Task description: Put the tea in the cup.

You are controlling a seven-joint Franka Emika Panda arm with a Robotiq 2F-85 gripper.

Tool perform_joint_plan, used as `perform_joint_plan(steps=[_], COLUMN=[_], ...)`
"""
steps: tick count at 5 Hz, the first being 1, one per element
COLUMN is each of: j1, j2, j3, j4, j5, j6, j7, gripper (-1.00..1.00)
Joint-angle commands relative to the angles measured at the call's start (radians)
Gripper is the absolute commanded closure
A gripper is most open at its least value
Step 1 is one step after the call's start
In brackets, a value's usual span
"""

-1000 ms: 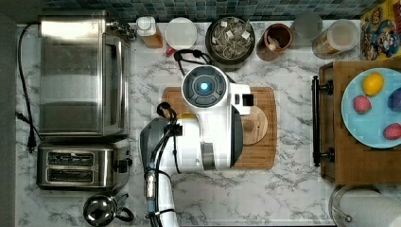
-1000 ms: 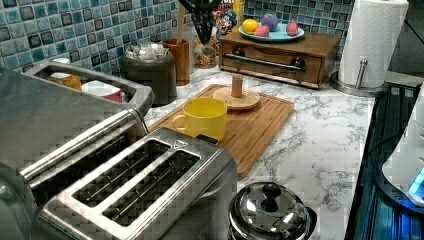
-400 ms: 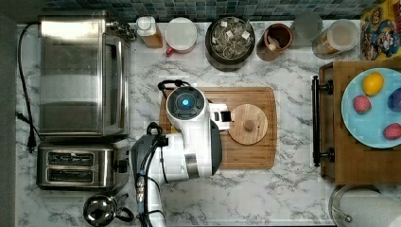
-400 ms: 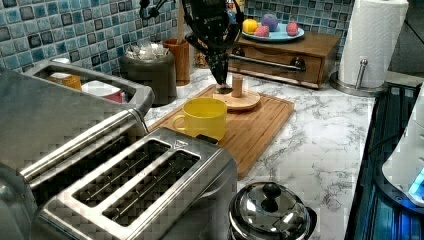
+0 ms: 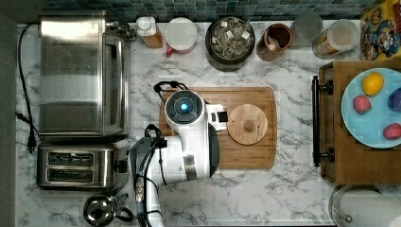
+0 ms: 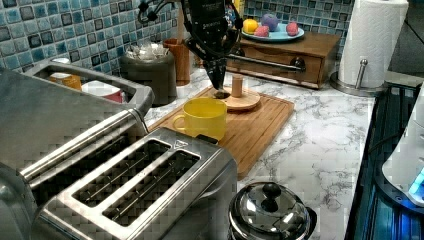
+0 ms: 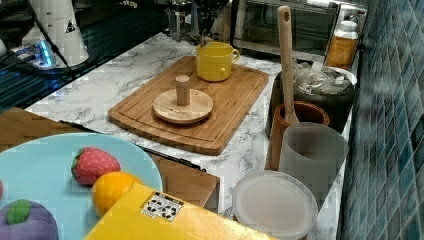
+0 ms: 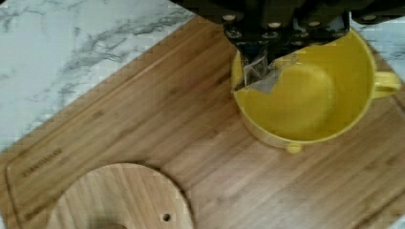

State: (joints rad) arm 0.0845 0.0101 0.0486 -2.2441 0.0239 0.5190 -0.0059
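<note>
Cup: yellow mug (image 6: 205, 116) upright on the wooden cutting board (image 5: 246, 156), handle toward the left view's left. Interior shows bare yellow in the wrist view, with no liquid seen.

Tea supply: dark round canister (image 5: 230, 41) at the back of the counter, open-topped, heaped with pale tea bags and white tags.

Lid: round wooden knobbed lid (image 5: 247, 124) lying flat on the board, knob up, beside the mug and apart from the canister.

Other containers: brown crock (image 7: 294, 131) holding a wooden utensil that stands upright; blue plate (image 5: 373, 109) carrying toy fruit.

Task item: one tea bag (image 8: 260, 76) pinched between the fingertips, above the mug's rim on the side away from the handle, in the wrist view.

Orientation: the bag hangs downward from the fingertips, long axis roughly vertical, lower corner over the mug's inside edge. String and tag cannot be made out.

Gripper: gripper (image 6: 218, 86) closed onto the tea bag, fingers nearly together.

Arm pose: wrist pointing straight down, fingertips just above the mug and next to the lid's knob in the left view; the arm's white body covers the mug in the top view.
</note>
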Motion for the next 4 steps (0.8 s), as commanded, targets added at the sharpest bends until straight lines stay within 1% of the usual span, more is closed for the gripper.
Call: perform_joint_plan(steps=[1,2,3,4], j1=[0.023,0.021,0.034,0.029], j2=[0.021,0.036,0.057,0.06], j3=[0.025,0.031,0.024,0.025], j4=[0.057,0.064,0.086,0.095], j5=[0.064,0.08,0.071,0.064], j6=[0.041,0.056,0.045,0.045], j7=[-0.067,-0.077,-0.064,-0.05], gripper=[1.0,1.0,1.0,-1.0])
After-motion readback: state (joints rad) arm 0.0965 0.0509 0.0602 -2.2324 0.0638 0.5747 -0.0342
